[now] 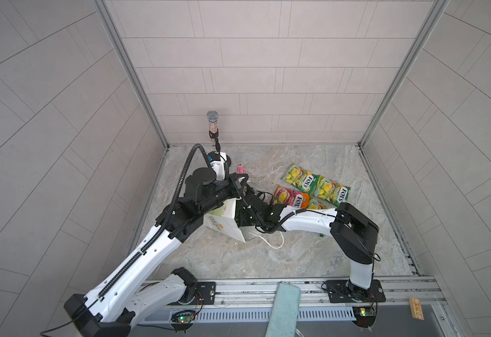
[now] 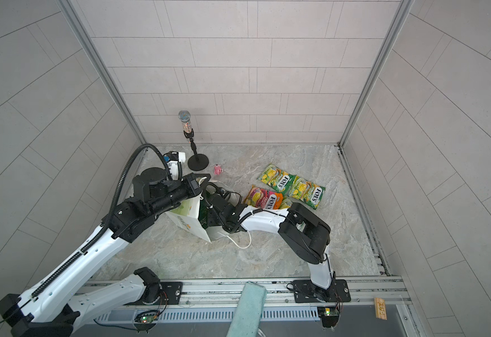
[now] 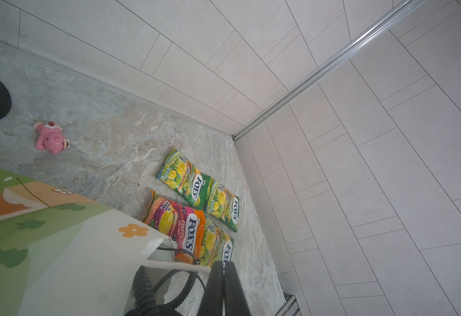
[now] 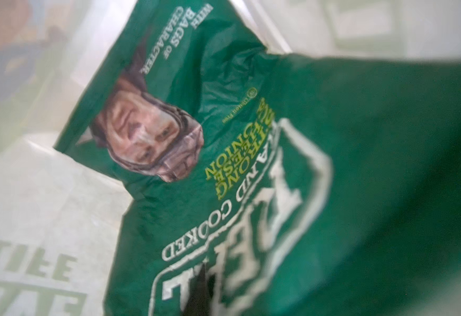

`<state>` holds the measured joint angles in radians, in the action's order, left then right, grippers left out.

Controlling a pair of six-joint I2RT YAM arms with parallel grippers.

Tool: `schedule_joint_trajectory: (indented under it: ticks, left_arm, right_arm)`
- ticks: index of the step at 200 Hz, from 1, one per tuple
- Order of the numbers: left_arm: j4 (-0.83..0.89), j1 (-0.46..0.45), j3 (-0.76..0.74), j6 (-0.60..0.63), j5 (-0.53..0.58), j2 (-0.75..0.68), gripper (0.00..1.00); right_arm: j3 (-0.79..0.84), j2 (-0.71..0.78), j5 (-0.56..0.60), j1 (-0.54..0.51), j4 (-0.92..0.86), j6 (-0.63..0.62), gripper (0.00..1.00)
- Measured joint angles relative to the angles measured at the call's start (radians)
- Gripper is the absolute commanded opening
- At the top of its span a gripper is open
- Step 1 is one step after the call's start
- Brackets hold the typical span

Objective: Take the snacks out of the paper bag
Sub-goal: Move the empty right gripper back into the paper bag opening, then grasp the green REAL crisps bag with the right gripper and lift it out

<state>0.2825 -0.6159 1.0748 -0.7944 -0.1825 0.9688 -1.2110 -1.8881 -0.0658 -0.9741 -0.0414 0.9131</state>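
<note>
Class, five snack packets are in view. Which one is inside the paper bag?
The large dark green REAL crisp bag: it sits inside the paper bag, while the four FOX'S packets lie out on the table.

Paper bag [image 1: 219, 223]: matt white paper, printed.
Sweet packets [image 1: 299, 179]: glossy plastic film.
Crisp bag [image 4: 333, 164]: creased green film, slight sheen.
Worktop [image 1: 311, 248]: smooth, veined stone look.
Toy [image 3: 51, 136]: shiny pink plastic.
Cloth [image 1: 285, 306]: fuzzy teal fabric.
</note>
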Motion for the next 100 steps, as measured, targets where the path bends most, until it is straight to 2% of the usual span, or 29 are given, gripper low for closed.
schedule_joint_trajectory:
  ticks: [100]
  left_arm:
    - [0.062, 0.000, 0.000, 0.043, 0.052, -0.061, 0.00]
  right_arm:
    - [0.168, 0.215, -0.081, 0.058, 0.129, -0.042, 0.00]
